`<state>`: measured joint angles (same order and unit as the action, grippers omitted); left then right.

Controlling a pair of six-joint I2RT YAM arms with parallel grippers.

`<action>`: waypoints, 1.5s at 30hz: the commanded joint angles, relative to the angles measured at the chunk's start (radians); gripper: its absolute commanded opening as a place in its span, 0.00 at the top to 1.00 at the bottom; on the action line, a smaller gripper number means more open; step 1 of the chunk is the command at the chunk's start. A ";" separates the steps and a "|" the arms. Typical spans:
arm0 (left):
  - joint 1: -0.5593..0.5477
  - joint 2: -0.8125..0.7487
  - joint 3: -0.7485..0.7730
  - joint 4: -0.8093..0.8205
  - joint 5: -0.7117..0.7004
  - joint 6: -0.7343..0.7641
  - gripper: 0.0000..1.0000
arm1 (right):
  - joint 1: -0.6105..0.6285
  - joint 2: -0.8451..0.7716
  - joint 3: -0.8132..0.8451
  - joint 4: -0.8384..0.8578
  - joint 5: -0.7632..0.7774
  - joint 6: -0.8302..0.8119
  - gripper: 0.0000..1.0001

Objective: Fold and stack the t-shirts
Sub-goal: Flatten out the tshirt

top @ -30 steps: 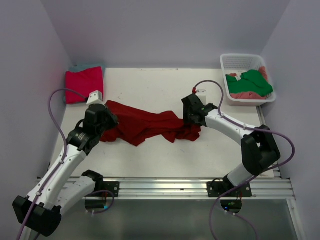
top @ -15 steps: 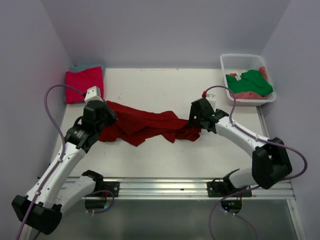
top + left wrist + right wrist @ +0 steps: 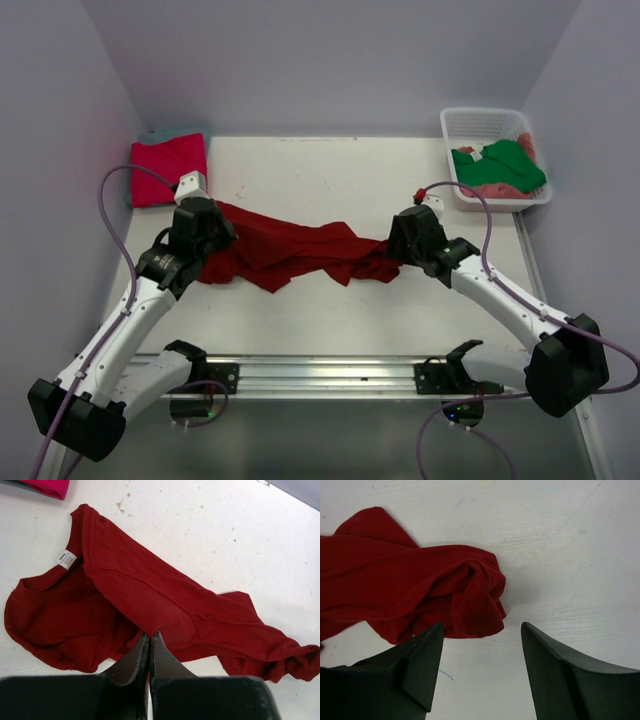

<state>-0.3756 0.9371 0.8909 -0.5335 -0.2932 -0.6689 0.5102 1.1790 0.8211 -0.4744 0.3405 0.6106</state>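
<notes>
As the left arm (image 3: 130, 320) stretches from the near left corner of the worktop (image 3: 310, 320) toward the far edge, its wrist tips down over the left end of the dark red t-shirt (image 3: 290, 250). The right arm (image 3: 500, 300) keeps its elbow out beside the near right corner. Its forearm runs toward the far left, and its wrist is just beside the right end of the same shirt. This shirt lies crumpled in a long band across the middle of the worktop, from left to right.

From above, the fingers of both arms are mostly hidden under the wrists. The left wrist view shows the left fingers (image 3: 130, 660) pressed together. Their tips hold nothing and hover well above the dark red cloth. It shows also the collar with a white label (image 3: 66, 559). The right wrist view shows the right fingers (image 3: 420, 665) wide apart and holding nothing. The bunched right end of the shirt lies on the worktop just in front of the gap.

The top view alone shows the other shirts fully. The magenta-pink t-shirt (image 3: 168, 168) lies folded in the far left corner on the teal t-shirt (image 3: 165, 132). The green t-shirt (image 3: 505, 165) lies over the salmon-pink t-shirt (image 3: 490, 190) inside the white basket (image 3: 480, 110) at the far right corner.
</notes>
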 commanded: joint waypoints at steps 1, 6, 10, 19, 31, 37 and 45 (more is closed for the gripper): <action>-0.005 -0.001 0.031 0.049 -0.001 0.012 1.00 | 0.001 0.028 -0.008 0.049 -0.063 0.005 0.34; -0.005 -0.006 0.025 0.046 -0.007 0.011 1.00 | -0.001 0.082 0.015 0.048 -0.100 0.012 0.40; -0.005 -0.009 0.019 0.047 -0.009 0.008 1.00 | 0.001 0.085 0.004 0.060 -0.121 0.026 0.42; -0.005 -0.008 0.016 0.053 -0.006 0.005 1.00 | 0.001 0.094 -0.023 0.069 -0.138 0.037 0.49; -0.005 -0.011 -0.003 0.056 -0.004 0.000 1.00 | 0.002 0.174 -0.040 0.120 -0.120 0.031 0.55; -0.005 -0.011 -0.009 0.056 0.006 -0.006 1.00 | 0.002 0.197 -0.039 0.141 -0.141 0.029 0.71; -0.005 -0.012 -0.026 0.069 0.028 -0.014 1.00 | 0.004 0.159 -0.042 0.114 -0.129 0.025 0.78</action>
<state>-0.3756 0.9375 0.8692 -0.5148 -0.2798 -0.6708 0.5102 1.3727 0.7803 -0.3687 0.2089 0.6357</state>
